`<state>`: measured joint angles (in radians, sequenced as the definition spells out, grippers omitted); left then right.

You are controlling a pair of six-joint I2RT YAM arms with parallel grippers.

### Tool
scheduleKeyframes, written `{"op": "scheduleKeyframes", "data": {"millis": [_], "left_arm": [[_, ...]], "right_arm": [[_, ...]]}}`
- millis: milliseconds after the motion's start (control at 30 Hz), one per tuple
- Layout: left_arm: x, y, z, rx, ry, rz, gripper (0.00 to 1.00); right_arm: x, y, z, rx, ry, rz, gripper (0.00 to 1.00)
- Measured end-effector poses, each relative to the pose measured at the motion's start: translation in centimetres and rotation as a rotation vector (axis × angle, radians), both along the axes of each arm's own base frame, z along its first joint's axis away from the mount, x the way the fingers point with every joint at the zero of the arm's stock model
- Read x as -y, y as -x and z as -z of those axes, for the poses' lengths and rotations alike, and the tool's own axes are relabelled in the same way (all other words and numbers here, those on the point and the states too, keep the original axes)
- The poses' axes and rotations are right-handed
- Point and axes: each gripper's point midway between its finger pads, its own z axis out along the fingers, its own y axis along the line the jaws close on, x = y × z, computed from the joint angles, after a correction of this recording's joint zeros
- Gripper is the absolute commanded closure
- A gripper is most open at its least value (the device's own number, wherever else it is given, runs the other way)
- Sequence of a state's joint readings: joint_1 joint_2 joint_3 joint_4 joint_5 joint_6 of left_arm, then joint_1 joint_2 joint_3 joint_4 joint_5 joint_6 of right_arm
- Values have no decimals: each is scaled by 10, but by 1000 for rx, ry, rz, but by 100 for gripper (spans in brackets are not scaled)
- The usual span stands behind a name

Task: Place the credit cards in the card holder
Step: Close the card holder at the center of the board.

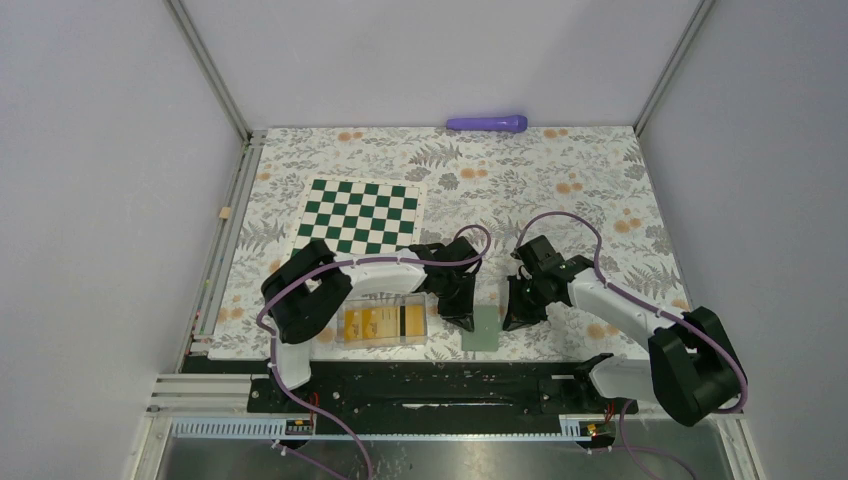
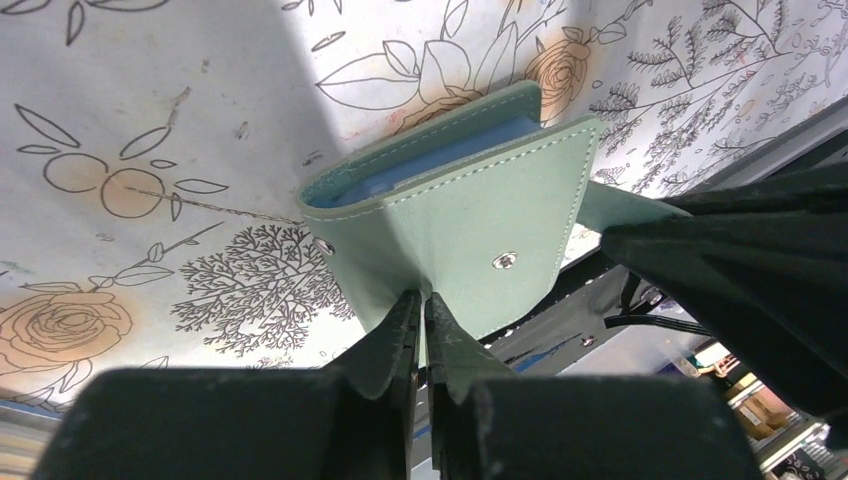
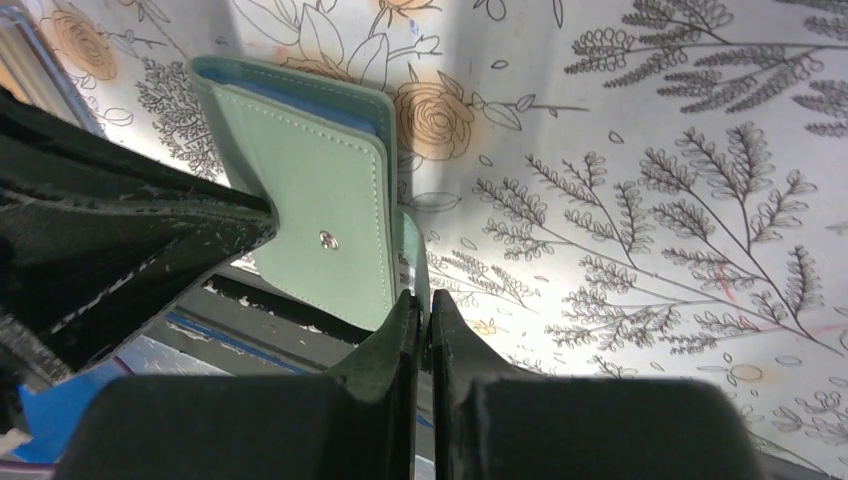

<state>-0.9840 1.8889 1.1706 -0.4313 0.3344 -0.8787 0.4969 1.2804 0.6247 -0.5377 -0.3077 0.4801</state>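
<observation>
- The holder (image 1: pixel 484 328) lies at the table's (image 1: pixel 600 180) 6 o'clock, the cards (image 1: pixel 385 322) at its 7.
- Both clamped: left gripper (image 2: pixel 422 300) and right gripper (image 3: pixel 424 300) each pinch a holder edge.
- Risk: such thin pinches may slip, letting it fall shut.

A green-and-white checkerboard (image 1: pixel 362 215) lies on the floral cloth (image 1: pixel 560 200), a purple cylinder (image 1: pixel 487 123) at the cloth's far edge.

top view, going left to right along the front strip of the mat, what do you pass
clear box with the cards → left fingers → card holder → right fingers
</observation>
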Motion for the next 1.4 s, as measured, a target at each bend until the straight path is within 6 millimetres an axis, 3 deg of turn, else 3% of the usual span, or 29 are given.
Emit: {"op": "scheduleKeyframes", "data": {"millis": [200,600,867,967,1033,1167,1300,1400], "left_arm": [[2,1,-1,9,-42,31,85],[4,2,0,30,-105,83,84],[4,3,0,39,-112,105,83],[4,3,0,45,-113,110,83],[5,3,-1,50,-110,114,83],[6,4,-4,76,-93,136,83],[8,7,-4,87,-67,139,82],[6,6,-3,75,-16,101,78]], "right_arm": [[5,-1,-8,33,10,6,100],[-22,-2,-4,-63,-97,-54,100],[-38,-3,0,-100,-166,-48,58],[-45,-4,-4,-90,-216,-48,46],[-47,-4,-7,-68,-235,-44,43],[-43,1,-9,-46,-244,-20,42],[-43,2,-17,-12,-268,-23,54],[-48,-5,-28,51,-305,-35,56]]}}
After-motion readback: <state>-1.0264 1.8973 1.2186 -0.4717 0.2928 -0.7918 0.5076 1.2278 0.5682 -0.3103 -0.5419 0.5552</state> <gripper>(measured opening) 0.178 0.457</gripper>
